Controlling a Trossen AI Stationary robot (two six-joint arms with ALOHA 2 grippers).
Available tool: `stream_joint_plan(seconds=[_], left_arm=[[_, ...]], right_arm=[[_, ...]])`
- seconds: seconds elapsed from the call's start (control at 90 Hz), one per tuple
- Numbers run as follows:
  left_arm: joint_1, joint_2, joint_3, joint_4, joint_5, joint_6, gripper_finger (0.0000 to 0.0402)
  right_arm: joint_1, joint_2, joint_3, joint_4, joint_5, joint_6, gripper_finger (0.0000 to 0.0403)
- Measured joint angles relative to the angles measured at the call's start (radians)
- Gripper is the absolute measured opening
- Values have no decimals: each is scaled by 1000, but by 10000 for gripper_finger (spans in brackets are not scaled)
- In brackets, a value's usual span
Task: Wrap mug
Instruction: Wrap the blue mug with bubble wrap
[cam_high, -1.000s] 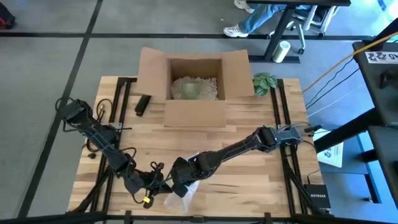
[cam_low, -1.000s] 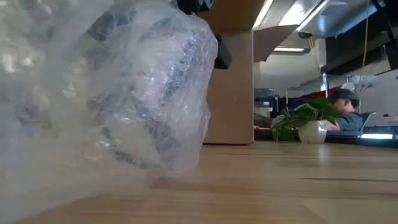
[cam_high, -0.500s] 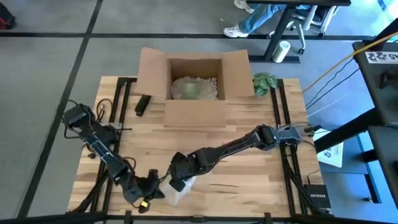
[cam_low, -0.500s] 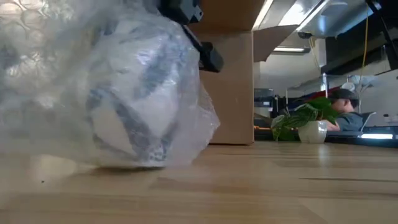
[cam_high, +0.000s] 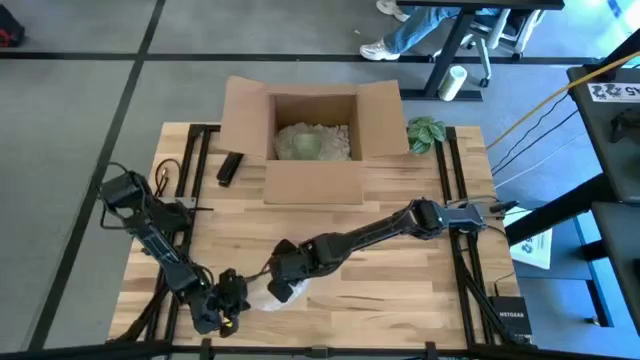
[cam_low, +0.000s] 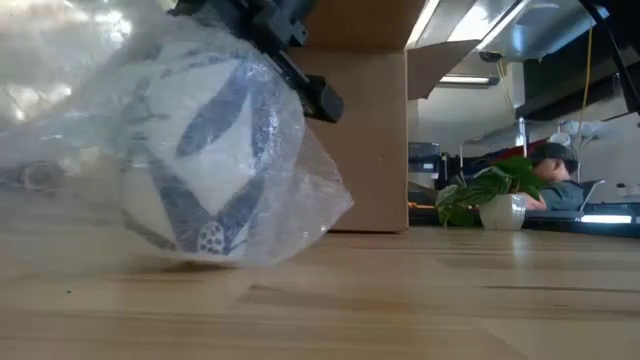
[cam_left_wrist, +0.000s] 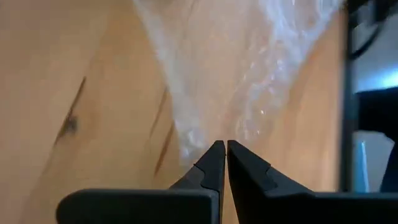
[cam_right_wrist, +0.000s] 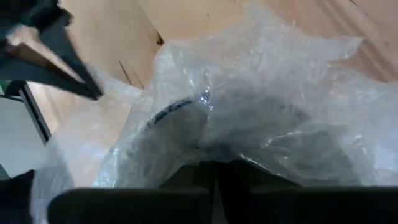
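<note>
A white mug with blue leaf marks (cam_low: 205, 165) lies bundled in clear bubble wrap (cam_low: 300, 200) near the table's front edge, its underside on the wood. In the high view the bundle (cam_high: 262, 297) sits between my two grippers. My left gripper (cam_high: 238, 297) is on its left, shut on a drawn-out end of the wrap. My right gripper (cam_high: 281, 286) reaches in from the right and is shut on the wrap over the mug. The mug's handle does not show. My left gripper pinches the narrow drawn-out end of the wrap (cam_left_wrist: 208, 134) between its two fingertips (cam_left_wrist: 214, 155), coming at it low from the table's left. From there the wrap fans out toward the mug. My right gripper is shut on the wrap lying over the mug's upper side (cam_right_wrist: 214, 152), slanting down from the right. The wrap hides the exact place of contact.
An open cardboard box (cam_high: 310, 140) with crumpled filling stands at the table's far middle. A small black object (cam_high: 229, 167) lies to its left and a potted plant (cam_high: 425, 132) to its right. Bare wood stretches to the right of the bundle.
My left gripper has moved toward the table's left edge, drawing its end of the wrap out with it. The bundle has shifted left and turned, and the loose wrap that stood before the low camera has been pulled aside. The mug's blue pattern shows plainly now.
</note>
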Motion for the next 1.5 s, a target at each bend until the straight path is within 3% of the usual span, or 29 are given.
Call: stream_joint_plan(seconds=[0.1, 0.244, 0.3, 0.544, 0.789, 1.111, 1.5], left_arm=[[-55, -3, 0, 6, -30, -15, 0], [-117, -41, 0, 53, -276, 73, 0], [-124, -66, 0, 43, -328, 90, 0], [-108, -74, 1, -50, -209, -17, 0], [-41, 1, 1, 61, -132, 47, 0], [83, 8, 0, 302, -213, 385, 0], [141, -1, 0, 366, -323, 532, 0]], right_arm=[[0, 0, 0, 0, -1, 2, 0], [0, 0, 0, 1, -4, 2, 0], [0, 0, 0, 1, -4, 2, 0], [1, 0, 0, 2, -7, 2, 0], [1, 1, 0, 28, -7, 3, 0], [7, 3, 0, 56, -6, 4, 0], [27, 7, 0, 60, 3, 10, 0]])
